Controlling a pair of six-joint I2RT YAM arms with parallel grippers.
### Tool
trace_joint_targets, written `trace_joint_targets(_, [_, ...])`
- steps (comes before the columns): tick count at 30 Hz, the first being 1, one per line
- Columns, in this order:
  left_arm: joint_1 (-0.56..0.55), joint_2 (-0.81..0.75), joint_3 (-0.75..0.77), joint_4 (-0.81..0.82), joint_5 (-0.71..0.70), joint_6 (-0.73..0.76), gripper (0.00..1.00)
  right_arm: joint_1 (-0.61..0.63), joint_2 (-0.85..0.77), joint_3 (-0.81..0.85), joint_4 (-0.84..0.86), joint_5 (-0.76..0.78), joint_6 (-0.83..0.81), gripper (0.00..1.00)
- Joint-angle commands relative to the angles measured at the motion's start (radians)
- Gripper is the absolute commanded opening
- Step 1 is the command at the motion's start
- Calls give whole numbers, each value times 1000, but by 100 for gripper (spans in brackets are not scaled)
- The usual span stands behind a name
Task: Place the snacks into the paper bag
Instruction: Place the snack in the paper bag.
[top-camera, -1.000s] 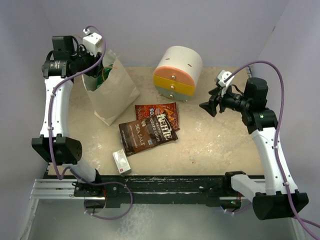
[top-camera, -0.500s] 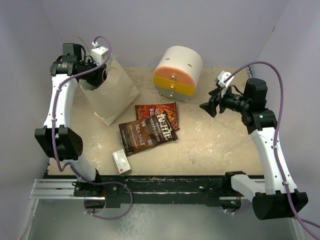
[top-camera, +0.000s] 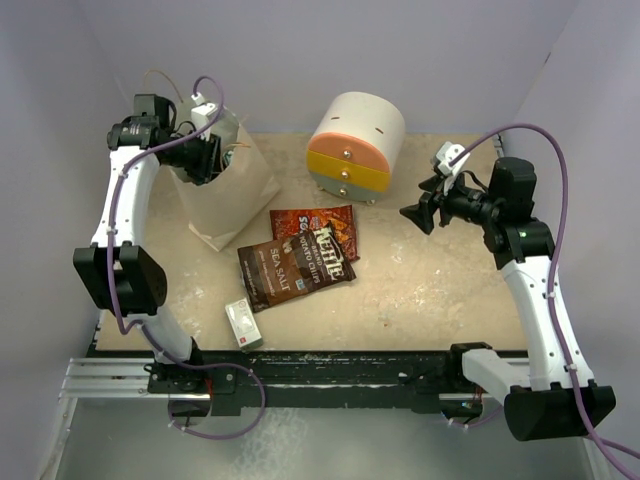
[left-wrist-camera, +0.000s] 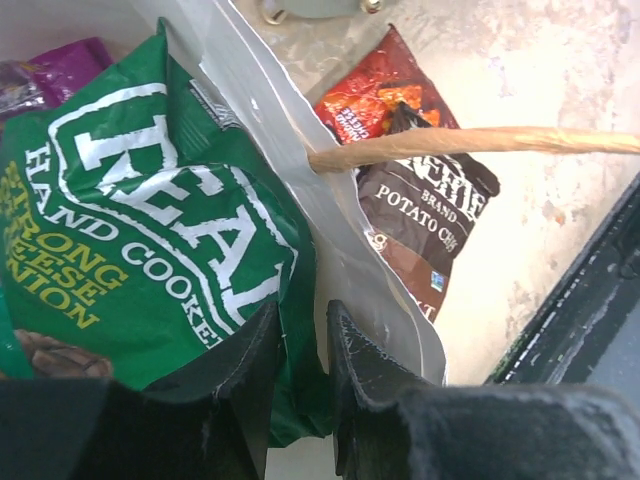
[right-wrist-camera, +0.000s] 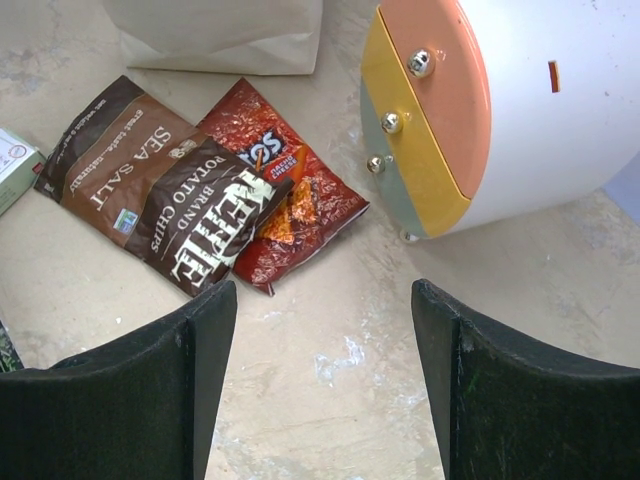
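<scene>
The cream-tan paper bag (top-camera: 238, 200) stands at the back left, its mouth open. My left gripper (top-camera: 206, 152) is in that mouth. In the left wrist view the left gripper (left-wrist-camera: 305, 345) is shut on the edge of the green bag with white lettering (left-wrist-camera: 150, 230), which is inside the paper bag's wall (left-wrist-camera: 335, 240). A purple packet (left-wrist-camera: 60, 70) lies deeper inside. A dark brown chip bag (top-camera: 290, 265) and a red-brown chip bag (top-camera: 312, 224) lie on the table's middle. My right gripper (top-camera: 416, 213) is open and empty above the table at the right.
A round white-orange-yellow drawer unit (top-camera: 355, 145) stands at the back centre, close to the right gripper (right-wrist-camera: 325, 380). A small white box (top-camera: 242, 322) lies near the front edge. The paper bag's string handle (left-wrist-camera: 470, 142) sticks out over the chip bags.
My left gripper has moved right and down into the paper bag's mouth with the green bag; only a small bit of the green bag still shows from above. The right arm has not moved.
</scene>
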Motion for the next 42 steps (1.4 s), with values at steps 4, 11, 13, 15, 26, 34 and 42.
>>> trace_joint_targets(4, [-8, -41, 34, -44, 95, -18, 32, -9, -16, 0, 38, -33, 6, 73])
trace_joint_targets(11, [-8, -108, 73, 104, -173, 7, 43, -9, -10, 0, 41, -29, 6, 74])
trace_joint_targets(13, [-8, -125, 79, 146, -225, 18, 47, -9, -3, 0, 44, -28, 6, 74])
trace_joint_targets(15, [-7, -137, 86, 181, -263, 29, 50, -9, 8, -2, 51, -24, 1, 74])
trace_joint_targets(26, [-7, -203, 90, 346, -449, 77, 67, 117, 196, 7, 63, 25, -38, 74])
trace_joint_targets(34, [-8, -331, -11, 483, -524, 23, 94, 289, 392, -21, 156, 102, 12, 78])
trace_joint_targets(42, [-8, -412, -91, 493, -450, -26, 98, 403, 574, -29, 247, 207, 80, 76])
